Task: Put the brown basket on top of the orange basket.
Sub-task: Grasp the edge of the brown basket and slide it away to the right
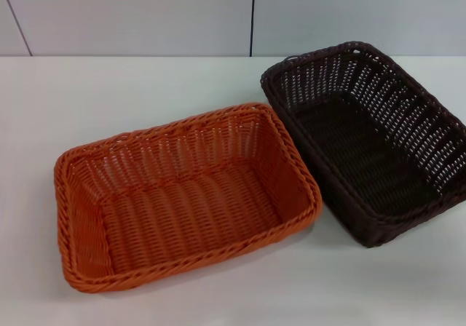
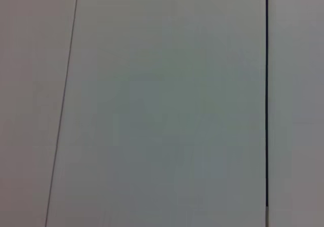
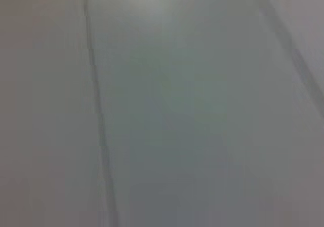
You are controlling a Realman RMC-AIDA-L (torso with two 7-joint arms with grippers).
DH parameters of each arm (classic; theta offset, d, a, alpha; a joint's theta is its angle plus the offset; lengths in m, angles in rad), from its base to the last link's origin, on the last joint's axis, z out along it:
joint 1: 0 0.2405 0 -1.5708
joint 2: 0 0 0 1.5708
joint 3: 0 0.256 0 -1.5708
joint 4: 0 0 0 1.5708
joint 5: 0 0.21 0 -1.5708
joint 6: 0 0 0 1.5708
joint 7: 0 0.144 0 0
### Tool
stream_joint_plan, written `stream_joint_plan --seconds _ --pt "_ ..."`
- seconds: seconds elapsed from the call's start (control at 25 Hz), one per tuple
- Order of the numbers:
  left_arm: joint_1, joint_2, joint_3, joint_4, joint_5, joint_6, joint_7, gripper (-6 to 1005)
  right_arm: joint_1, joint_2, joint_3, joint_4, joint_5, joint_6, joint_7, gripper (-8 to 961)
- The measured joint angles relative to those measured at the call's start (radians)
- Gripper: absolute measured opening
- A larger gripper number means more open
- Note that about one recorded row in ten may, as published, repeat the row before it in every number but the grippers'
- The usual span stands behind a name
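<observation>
The orange basket point(image 1: 188, 195) lies on the white table, left of centre in the head view, empty and upright. The brown basket point(image 1: 368, 138) rests to its right and a little farther back, also empty; its long left side runs close against the orange basket's right end. Neither gripper appears in the head view. Both wrist views show only pale wall panels with dark seams, with no fingers and no basket in them.
The white table point(image 1: 109, 100) stretches around both baskets, with a pale panelled wall point(image 1: 145, 13) behind it. A dark vertical seam point(image 1: 253, 13) runs down the wall.
</observation>
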Motion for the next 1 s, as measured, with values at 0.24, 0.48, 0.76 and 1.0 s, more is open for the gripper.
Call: stream_joint_plan --seconds 0.24,0.48,0.76,1.0 --pt "-0.004 0.000 -0.002 0.003 -0.001 -0.029 -0.001 782 -0.040 0.021 0.005 -0.471 -0.377 0.363 0.342 816" --pt "-0.024 0.001 -0.008 0.012 -0.004 -0.061 -0.002 782 -0.025 0.026 0.011 -0.744 -0.751 0.492 0.773 816" --pt "-0.038 0.001 -0.021 0.012 -0.004 -0.102 -0.002 781 0.021 0.015 0.059 -0.992 -1.211 0.440 1.280 816" --pt "-0.052 0.001 -0.023 0.013 -0.006 -0.129 -0.003 781 0.117 -0.009 0.136 -1.092 -1.474 0.244 1.520 816"
